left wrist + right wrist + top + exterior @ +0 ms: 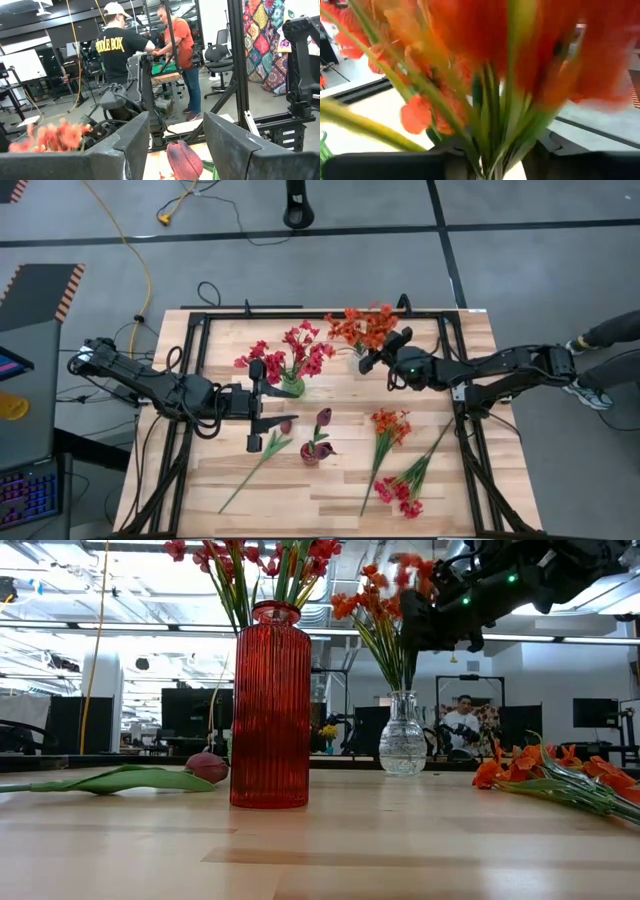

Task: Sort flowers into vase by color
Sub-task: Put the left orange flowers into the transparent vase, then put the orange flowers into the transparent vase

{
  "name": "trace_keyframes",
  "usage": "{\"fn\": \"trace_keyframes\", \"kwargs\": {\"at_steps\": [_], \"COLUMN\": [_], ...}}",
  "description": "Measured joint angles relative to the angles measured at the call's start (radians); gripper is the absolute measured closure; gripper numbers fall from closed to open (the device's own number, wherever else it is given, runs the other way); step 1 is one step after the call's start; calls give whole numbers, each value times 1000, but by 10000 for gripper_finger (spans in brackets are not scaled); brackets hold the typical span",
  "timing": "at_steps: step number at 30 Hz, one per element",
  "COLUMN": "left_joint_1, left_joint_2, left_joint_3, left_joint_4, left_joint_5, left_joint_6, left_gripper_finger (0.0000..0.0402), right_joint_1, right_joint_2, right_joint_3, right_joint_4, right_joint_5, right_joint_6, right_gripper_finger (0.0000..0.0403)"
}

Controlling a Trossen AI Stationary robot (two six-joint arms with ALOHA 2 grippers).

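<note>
Orange flowers [362,328] stand in a clear glass vase [403,736] at the table's far middle. My right gripper [375,354] is beside them at stalk height, open, with the green stalks [492,131] between its fingers. Pinkish-red flowers [292,355] stand in a green vase [291,387]. A maroon tulip [322,420] stands in a dark red vase [270,705]. Another maroon tulip [268,452], an orange stem [385,435] and a pinkish-red stem [408,480] lie flat on the table. My left gripper [275,408] hangs open and level left of the vases, holding nothing. My right gripper [497,160] comes at the orange flowers' stalks level from the table's right, above the clear vase's mouth, fingers on either side of the bunch. The blurred stalks fill the gap, so I cannot tell whether the fingers touch them. The bunch stands upright in the vase.
A black metal frame [190,380] runs around the wooden tabletop. The near strip of the table [320,850] shows bare wood. People stand in the room beyond the table [150,50], and a person's leg [610,332] shows at the right edge.
</note>
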Motion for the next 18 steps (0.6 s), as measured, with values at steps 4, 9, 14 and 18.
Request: {"fn": "trace_keyframes", "kwargs": {"at_steps": [4, 9, 14, 18], "left_joint_1": [0, 0, 0, 0], "left_joint_2": [0, 0, 0, 0], "left_joint_3": [0, 0, 0, 0], "left_joint_4": [0, 0, 0, 0], "left_joint_5": [0, 0, 0, 0], "left_joint_6": [-6, -15, -25, -26], "left_gripper_finger": [228, 228, 228, 228], "right_joint_1": [11, 39, 61, 75], "right_joint_2": [0, 0, 0, 0], "right_joint_3": [0, 0, 0, 0], "right_joint_4": [-86, -220, -359, -448], "right_joint_5": [0, 0, 0, 1], "right_joint_6": [0, 0, 0, 0], "right_gripper_finger": [229, 220, 226, 229]}}
